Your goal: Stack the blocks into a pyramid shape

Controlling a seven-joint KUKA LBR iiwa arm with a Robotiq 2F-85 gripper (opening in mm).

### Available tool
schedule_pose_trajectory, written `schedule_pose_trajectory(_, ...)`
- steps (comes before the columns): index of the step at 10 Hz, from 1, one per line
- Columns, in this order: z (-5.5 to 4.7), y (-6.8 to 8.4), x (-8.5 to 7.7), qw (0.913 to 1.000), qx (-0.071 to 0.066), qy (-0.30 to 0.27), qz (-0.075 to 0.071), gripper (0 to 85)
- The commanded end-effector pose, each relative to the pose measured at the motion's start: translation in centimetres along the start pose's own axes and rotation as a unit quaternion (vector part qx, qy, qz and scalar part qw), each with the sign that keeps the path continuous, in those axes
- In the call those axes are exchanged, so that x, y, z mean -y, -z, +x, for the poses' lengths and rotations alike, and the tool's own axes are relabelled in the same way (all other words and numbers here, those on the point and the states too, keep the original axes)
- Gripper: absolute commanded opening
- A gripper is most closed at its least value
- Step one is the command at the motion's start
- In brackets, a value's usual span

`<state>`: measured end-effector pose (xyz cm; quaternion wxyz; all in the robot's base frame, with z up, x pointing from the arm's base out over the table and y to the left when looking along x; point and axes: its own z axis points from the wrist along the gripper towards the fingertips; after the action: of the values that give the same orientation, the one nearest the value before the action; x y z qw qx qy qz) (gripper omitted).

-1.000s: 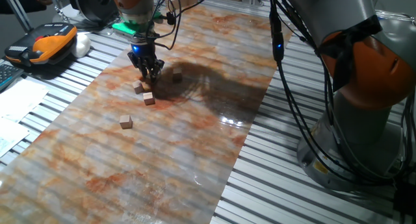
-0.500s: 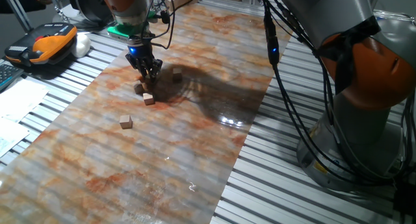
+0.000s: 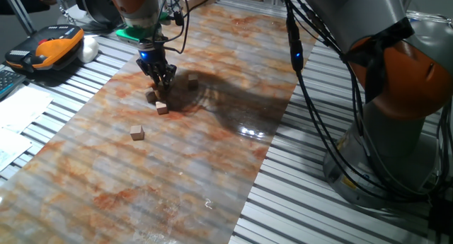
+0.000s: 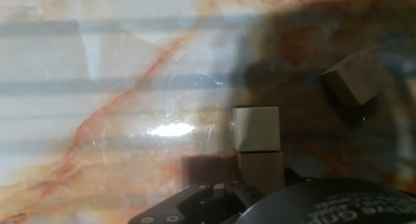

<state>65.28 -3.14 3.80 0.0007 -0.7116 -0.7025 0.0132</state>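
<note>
Here, fixed view: gripper (image 3: 162, 80) low over a cluster of blocks (image 3: 151, 96) on the mat (image 3: 212, 152); one block (image 3: 162, 108) just in front, others apart.
Hand view: pale block (image 4: 256, 128) directly ahead of the fingers, touching a darker block (image 4: 261, 172) nearer the hand.
Grip: most likely holding a block.

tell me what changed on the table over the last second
The pincer tilted slightly over the cluster of blocks, mostly in the first half second. The lone block, the block on the right and the marbled sheet stayed put.
</note>
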Motion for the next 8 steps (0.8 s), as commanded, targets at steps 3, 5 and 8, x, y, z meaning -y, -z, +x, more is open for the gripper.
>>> schedule_pose_trajectory(3,0.03,0.07,-0.02,1.0000,0.003,0.001,0.002,17.0)
schedule_pose_trajectory(5,0.07,0.13,-0.06,1.0000,0.006,0.000,0.005,17.0)
schedule_pose_trajectory(8,0.00,0.19,-0.09,1.0000,0.006,-0.002,0.006,17.0)
